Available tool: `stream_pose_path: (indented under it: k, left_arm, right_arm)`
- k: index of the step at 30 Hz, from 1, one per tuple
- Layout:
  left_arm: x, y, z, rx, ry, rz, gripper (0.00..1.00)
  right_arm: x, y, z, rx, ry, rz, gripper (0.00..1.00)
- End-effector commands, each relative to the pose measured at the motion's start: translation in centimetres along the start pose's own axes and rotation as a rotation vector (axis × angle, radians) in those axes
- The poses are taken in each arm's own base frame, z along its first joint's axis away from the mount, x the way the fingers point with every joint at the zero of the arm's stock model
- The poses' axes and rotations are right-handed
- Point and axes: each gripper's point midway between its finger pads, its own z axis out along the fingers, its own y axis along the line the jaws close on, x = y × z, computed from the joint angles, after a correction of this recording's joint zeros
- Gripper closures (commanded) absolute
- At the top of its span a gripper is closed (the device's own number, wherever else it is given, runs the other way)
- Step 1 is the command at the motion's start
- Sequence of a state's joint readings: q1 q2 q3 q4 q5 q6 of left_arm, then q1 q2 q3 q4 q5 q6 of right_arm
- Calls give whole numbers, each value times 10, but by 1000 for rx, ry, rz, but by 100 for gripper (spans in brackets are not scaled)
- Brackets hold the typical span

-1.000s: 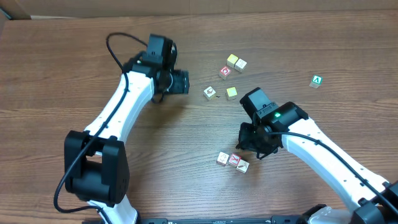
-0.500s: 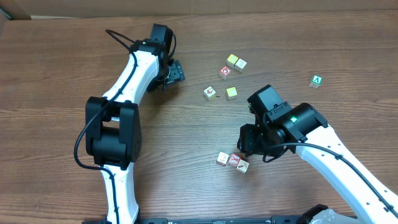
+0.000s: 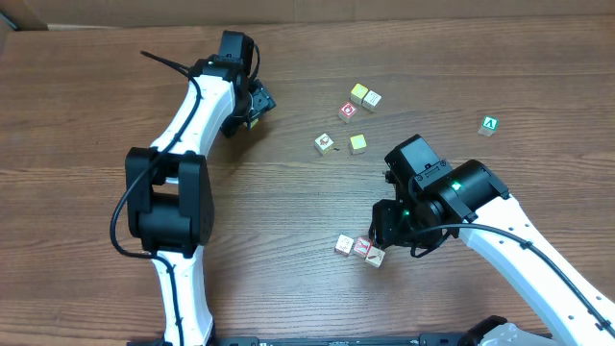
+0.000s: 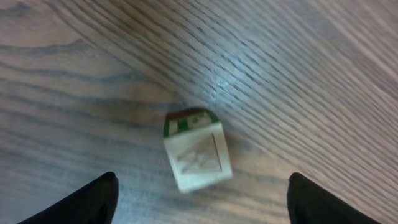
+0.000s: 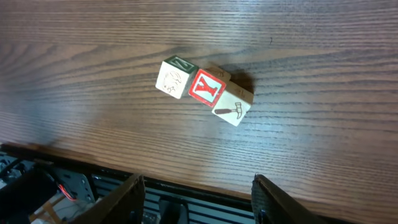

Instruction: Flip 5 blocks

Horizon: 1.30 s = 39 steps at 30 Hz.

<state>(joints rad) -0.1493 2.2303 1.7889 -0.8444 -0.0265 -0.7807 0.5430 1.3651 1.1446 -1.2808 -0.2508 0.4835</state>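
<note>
Wood throughout: the table (image 3: pixel 86 106) is brown wood-grain board with a slight sheen, and the blocks are small pale cubes, square-edged, with printed or embossed faces.

Findings. Three blocks lie touching in a short slanted row near the front edge of the table: an animal block (image 5: pixel 175 77) with a green-bordered top, a red Y block (image 5: pixel 207 88) and a hammer block (image 5: pixel 232 107). The right gripper (image 5: pixel 198 186) hangs just beside this row, its fingers spread wide with nothing between them. The left gripper (image 4: pixel 200 198) is well apart at the back left, also spread, hovering over a lone green-topped block (image 4: pixel 198 155). This block is untouched and shows a faint embossed picture on its side. Five more cubes, among them a picture block (image 3: pixel 326 144) and a red-marked block (image 3: pixel 348 112), sit unattended at mid-table.

Assessment. Only the left arm appears to be at the approach stage, and neither has a hold. How many blocks are already flipped cannot be told.

Next move. The left arm likely needs to descend, centre on its block and close on two opposite flat faces before turning it. The right arm should probably take an end cube, since the neighbours on both sides would obstruct a grasp on the Y block. The cubes are small, hard and smooth, so a pinch on an edge could shoot one sideways.
</note>
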Motion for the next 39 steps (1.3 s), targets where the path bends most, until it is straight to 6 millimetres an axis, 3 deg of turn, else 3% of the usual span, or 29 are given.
stream_pose_path:
  k: [1,4,8,14,17,20,24,28,31,39]
  left_arm:
    - [3,1,21,16,57,-39,30]
    - [6,2,31,30,89,-57,45]
    - [5,5,34,28,95,-69,50]
    - [2,10,34,29,103,-75,80]
    - [6,8,32,48,129,-40,85]
    - [9,1,20,86,150,38,91]
    - [14,-13,-25,126,126,259,94]
    - [34,-6,-61,44,117,479,95]
    - [66,2,-75,-14,192,623,95]
    - [149,22,-58,-66,330,770,95]
  right_arm:
    - [-3,6,-13,-27,-35,-29,44]
    - [-1,5,-13,-23,-28,-26,44]
    - [1,4,-13,-18,-19,-23,44]
    - [4,3,-13,-13,-10,-21,44]
    - [3,3,-13,-13,-11,-20,44]
    - [3,3,-13,-14,-14,-21,44]
    - [2,4,-13,-16,-17,-22,44]
    - [2,4,-13,-17,-17,-21,44]
    - [2,4,-13,-16,-15,-19,44]
    - [6,4,-21,-30,-39,-25,44]
